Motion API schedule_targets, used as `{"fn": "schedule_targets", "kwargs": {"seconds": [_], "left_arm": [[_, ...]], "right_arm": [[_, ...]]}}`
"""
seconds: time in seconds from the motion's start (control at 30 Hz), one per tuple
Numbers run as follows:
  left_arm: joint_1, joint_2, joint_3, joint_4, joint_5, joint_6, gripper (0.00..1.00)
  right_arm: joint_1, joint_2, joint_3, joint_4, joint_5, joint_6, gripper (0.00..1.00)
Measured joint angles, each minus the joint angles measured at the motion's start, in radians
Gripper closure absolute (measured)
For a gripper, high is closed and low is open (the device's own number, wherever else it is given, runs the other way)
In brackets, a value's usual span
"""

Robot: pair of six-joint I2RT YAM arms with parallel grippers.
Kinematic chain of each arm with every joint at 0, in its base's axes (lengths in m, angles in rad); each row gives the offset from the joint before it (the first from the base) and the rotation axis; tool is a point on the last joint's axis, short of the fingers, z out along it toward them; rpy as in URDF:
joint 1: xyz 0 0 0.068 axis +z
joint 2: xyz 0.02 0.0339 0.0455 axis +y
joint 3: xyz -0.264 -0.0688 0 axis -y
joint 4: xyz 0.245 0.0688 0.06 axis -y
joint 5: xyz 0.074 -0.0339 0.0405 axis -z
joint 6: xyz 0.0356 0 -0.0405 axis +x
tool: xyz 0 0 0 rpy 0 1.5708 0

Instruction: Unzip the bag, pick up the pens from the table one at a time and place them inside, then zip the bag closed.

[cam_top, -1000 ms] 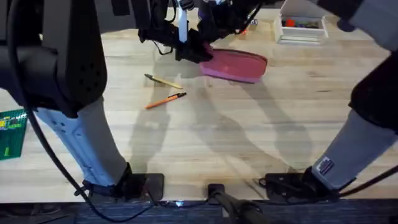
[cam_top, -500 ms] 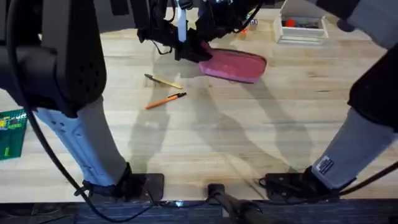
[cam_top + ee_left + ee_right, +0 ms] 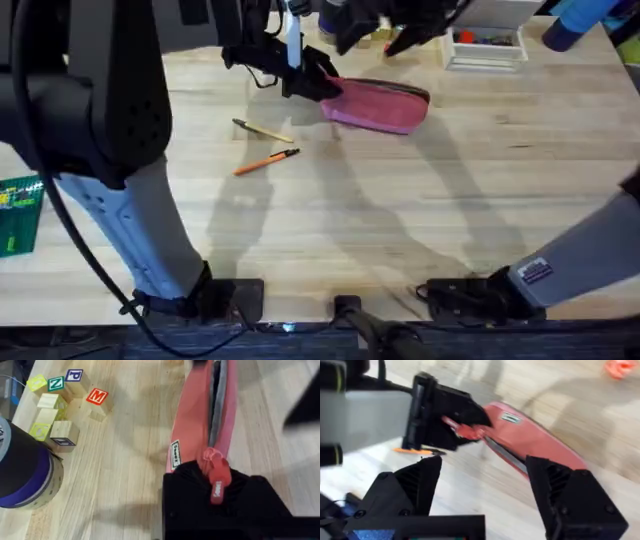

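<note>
Across the far middle of the table (image 3: 400, 230), the bag (image 3: 380, 103) is lying flat on the wood, and its zipper is showing open along the top in the left wrist view, a grey gap running down the pink fabric (image 3: 220, 405). Left gripper (image 3: 318, 84) is clamping down on the bag's near-left end, fingers closed on the fabric right by the red zipper tab (image 3: 217, 480). From the right wrist camera that same black gripper (image 3: 451, 412) is sitting pinched on the pouch's end (image 3: 530, 440).

Right gripper (image 3: 385, 28) is hanging above the bag's far side, off the fabric, and its two black fingers (image 3: 570, 500) are standing wide apart with nothing between them.

Down on the wood, nearer the bases and left of the bag, both pens are lying loose: the tan-yellow pen (image 3: 262, 130) is resting just beyond the orange pen (image 3: 266, 162), the two close but apart.

Lettered wooden blocks (image 3: 60, 405) are sitting near a dark roll of tape (image 3: 22, 472) in the left wrist view.
</note>
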Motion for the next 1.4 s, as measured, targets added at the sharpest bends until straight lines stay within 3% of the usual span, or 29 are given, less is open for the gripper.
{"fn": "schedule_targets", "kwargs": {"seconds": [0.3,0.33,0.37,0.4,0.47,0.5,0.7,0.83,0.97,1.07,1.23,1.4], "left_arm": [[0.0,0.0,0.0,0.0,0.0,0.0,0.958],[0.0,0.0,0.0,0.0,0.0,0.0,0.919],[0.0,0.0,0.0,0.001,0.003,0.003,0.79],[-0.002,0.0,0.0,0.001,0.011,0.003,0.328],[-0.005,0.0,0.0,0.0,0.013,0.0,0.053],[-0.006,0.0,0.0,0.0,0.014,0.0,0.018],[-0.002,-0.001,0.0,-0.003,0.014,-0.001,0.007],[0.024,-0.044,0.0,-0.011,0.006,-0.067,0.007],[0.076,-0.163,0.0,-0.095,0.006,-0.193,0.007],[0.115,-0.256,0.0,-0.191,0.006,-0.245,0.007],[0.178,-0.38,0.0,-0.344,-0.024,-0.285,0.007],[0.239,-0.47,0.0,-0.459,-0.073,-0.297,0.008]], "right_arm": [[-0.016,-0.117,0.009,-0.067,0.197,-0.063,0.006],[-0.016,-0.12,0.011,-0.068,0.208,-0.076,0.006],[-0.016,-0.121,0.012,-0.07,0.215,-0.088,0.006],[-0.016,-0.12,0.012,-0.081,0.229,-0.118,0.006],[-0.016,-0.12,0.012,-0.08,0.236,-0.13,0.006],[-0.016,-0.12,0.012,-0.08,0.238,-0.134,0.006],[-0.016,-0.12,0.012,-0.083,0.245,-0.148,0.006],[-0.016,-0.12,0.012,-0.079,0.24,-0.175,0.006],[-0.017,-0.12,0.012,-0.089,0.165,-0.327,0.006],[-0.016,-0.12,0.012,-0.122,0.095,-0.481,0.006],[-0.016,-0.12,0.012,-0.137,0.048,-0.706,0.006],[-0.016,-0.12,0.012,-0.077,0.078,-0.929,0.006]]}}
